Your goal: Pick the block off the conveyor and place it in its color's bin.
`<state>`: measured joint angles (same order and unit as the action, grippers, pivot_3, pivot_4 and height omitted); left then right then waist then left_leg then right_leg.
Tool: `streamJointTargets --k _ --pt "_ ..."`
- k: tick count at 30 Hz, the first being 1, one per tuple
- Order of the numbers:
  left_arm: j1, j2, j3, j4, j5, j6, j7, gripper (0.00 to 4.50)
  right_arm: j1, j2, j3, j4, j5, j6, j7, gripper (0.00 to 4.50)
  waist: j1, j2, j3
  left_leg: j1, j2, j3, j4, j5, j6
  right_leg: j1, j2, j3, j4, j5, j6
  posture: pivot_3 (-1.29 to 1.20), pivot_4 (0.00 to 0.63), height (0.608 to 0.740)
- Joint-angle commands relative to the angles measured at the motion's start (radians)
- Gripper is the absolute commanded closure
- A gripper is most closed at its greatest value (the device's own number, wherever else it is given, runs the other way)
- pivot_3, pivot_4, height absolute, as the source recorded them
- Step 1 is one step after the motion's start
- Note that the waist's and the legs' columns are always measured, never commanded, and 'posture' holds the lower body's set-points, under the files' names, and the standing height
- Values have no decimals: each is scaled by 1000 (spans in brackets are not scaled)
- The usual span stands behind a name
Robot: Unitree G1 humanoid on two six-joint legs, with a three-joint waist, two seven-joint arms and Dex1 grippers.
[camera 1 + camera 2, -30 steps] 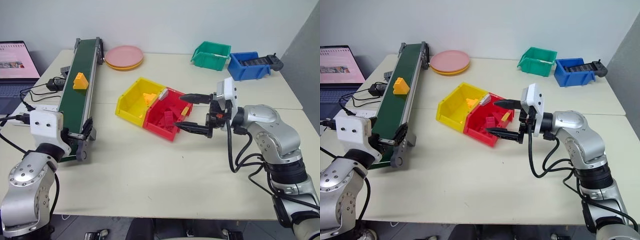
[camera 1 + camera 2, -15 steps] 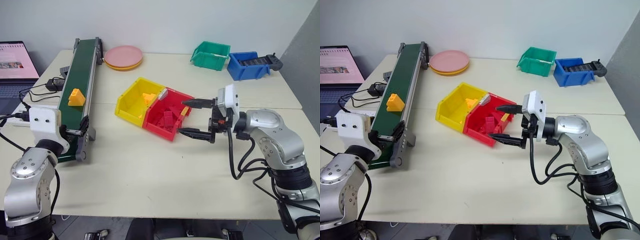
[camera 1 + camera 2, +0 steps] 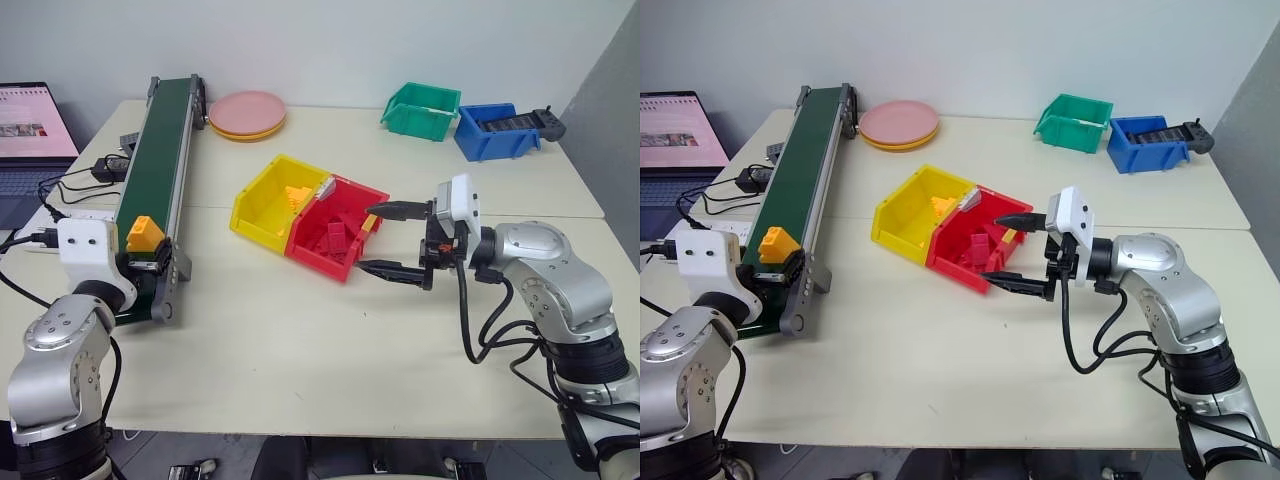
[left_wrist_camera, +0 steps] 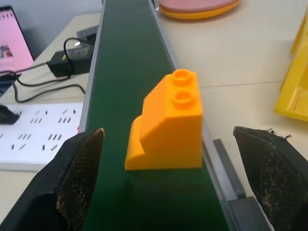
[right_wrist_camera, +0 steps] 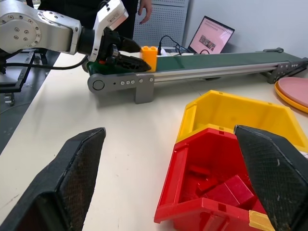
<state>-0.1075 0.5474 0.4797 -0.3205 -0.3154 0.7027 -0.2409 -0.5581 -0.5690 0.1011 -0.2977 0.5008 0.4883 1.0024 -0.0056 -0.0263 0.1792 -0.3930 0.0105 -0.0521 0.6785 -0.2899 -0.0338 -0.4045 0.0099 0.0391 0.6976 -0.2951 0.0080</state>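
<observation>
The yellow-orange block [image 4: 168,125] stands on the dark green conveyor [image 3: 160,150] near the belt's near end. My left gripper [image 4: 168,131] is open at that end. Its two fingers flank the block, with a gap on each side. The block [image 3: 143,234] sits just ahead of the white left wrist. The yellow bin [image 3: 250,215] lies mid-table, joined to a red bin [image 3: 322,258], and holds a yellow brick. My right gripper [image 3: 365,238] hangs open and empty just right of the red bin, pointing at it.
The red bin holds several red bricks. A green bin [image 3: 421,108] and a blue bin [image 3: 495,130] stand at the back right, with a pink plate on an orange one right of the conveyor's far end. A laptop [image 3: 35,130], a power strip [image 3: 700,232] and cables lie left of the belt.
The block has ridden down the belt from its middle to the near end, in between the left gripper's fingers. The left gripper has shifted slightly left and down. The right gripper has moved only slightly.
</observation>
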Motion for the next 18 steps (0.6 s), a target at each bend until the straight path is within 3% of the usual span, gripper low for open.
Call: streamJointTargets --k 1,10,18 --pt "-8 -15 21 -64 -20 37 31 1060 4 -11 -18 -39 16 -13 10 0 0 0 0 0 0 0 0 0 0 0 0 0 0 0 0 0 150 740" --pt "8 -66 5 -216 -25 117 102 2831 -13 -15 -25 -26 28 -2 13 0 2 0 0 0 0 0 0 0 0 0 0 0 0 0 0 0 150 740" --pt "-75 -9 -36 -245 -12 125 88 2918 -30 -11 -25 -16 32 -5 8 0 2 0 0 0 0 -1 0 0 0 0 0 -1 0 0 0 0 150 740"
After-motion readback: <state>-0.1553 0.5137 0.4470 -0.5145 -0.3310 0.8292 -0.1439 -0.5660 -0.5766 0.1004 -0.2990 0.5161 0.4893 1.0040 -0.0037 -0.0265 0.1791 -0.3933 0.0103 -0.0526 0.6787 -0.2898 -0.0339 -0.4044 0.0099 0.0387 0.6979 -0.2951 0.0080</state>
